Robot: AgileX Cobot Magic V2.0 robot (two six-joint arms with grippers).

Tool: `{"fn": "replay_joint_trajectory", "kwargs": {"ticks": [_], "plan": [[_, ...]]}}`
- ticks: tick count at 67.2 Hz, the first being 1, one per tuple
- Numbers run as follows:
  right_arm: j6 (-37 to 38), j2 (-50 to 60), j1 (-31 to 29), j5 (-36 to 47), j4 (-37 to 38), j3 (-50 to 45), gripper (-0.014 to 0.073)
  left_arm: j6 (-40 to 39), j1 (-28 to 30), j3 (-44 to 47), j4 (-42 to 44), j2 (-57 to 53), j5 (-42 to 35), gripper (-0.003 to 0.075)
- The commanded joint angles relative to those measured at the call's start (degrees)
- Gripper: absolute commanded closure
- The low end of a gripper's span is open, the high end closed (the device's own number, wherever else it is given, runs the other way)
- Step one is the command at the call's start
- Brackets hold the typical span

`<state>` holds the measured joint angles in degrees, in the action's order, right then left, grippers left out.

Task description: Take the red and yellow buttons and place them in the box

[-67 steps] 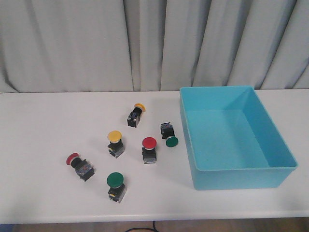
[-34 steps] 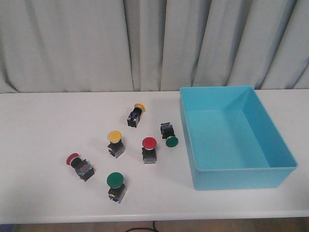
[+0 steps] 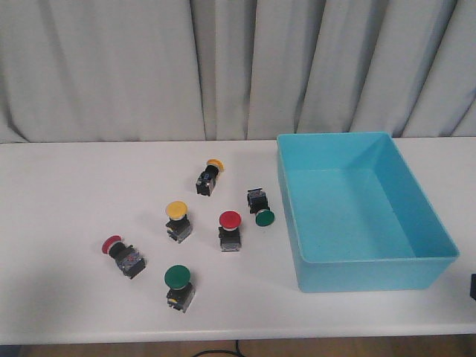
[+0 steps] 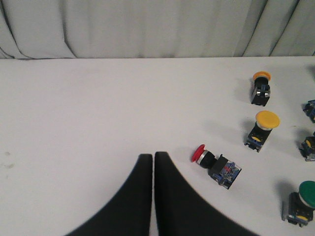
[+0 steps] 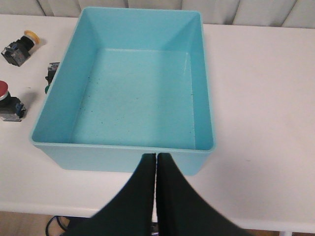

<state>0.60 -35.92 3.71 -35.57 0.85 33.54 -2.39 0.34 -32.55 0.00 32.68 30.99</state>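
Turquoise box (image 3: 362, 210) sits empty on the white counter (image 3: 67, 193); left of the box lie two red buttons (image 3: 230, 230) and two yellow buttons (image 3: 178, 220), untouched. Left gripper (image 4: 153, 160) and right gripper (image 5: 156, 160) are both closed, holding nothing

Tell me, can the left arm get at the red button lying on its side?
Probably yes. The left gripper is shut and empty, with bare table between it and the tipped red button; it must open first.
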Motion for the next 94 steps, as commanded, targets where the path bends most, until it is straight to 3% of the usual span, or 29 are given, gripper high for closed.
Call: {"fn": "replay_joint_trajectory", "kwargs": {"ticks": [1, 12, 26, 33, 45, 61, 83, 94], "plan": [[0.1, -1.5, -0.2, 3.3, 0.2, 1.8, 0.0589, -0.6, -0.3, -1.9, -0.6, 0.9, -3.7, 0.0704], [0.1, -1.7, -0.2, 4.2, 0.2, 1.8, 0.0515, -0.6, -0.3, -1.9, -0.6, 0.9, -4.3, 0.0548], [0.1, -1.7, -0.2, 3.6, 0.2, 1.8, 0.0286, -0.7, -0.3, -1.9, -0.6, 0.9, -5.0, 0.026], [0.1, -1.7, -0.2, 3.6, 0.2, 1.8, 0.0181, -0.6, -0.3, -1.9, -0.6, 0.9, -4.8, 0.0193], [0.1, -1.7, -0.2, 3.6, 0.2, 1.8, 0.0148, 2.4, -1.4, -2.4, -1.1, 2.7, -4.8, 0.0179], [0.1, -1.7, -0.2, 2.9, 0.1, 1.8, 0.0159, 12.7, -10.7, -6.5, -6.4, 10.0, -3.4, 0.0181], [0.1, -1.7, -0.2, 2.7, 0.1, 1.8, 0.0159, 40.1, -24.4, -13.3, -19.5, 27.6, -2.8, 0.0182], [0.1, -1.7, -0.2, 2.7, 0.1, 1.8, 0.0159, 48.4, -28.0, -20.4, -21.3, 38.6, -0.8, 0.0182]]}}
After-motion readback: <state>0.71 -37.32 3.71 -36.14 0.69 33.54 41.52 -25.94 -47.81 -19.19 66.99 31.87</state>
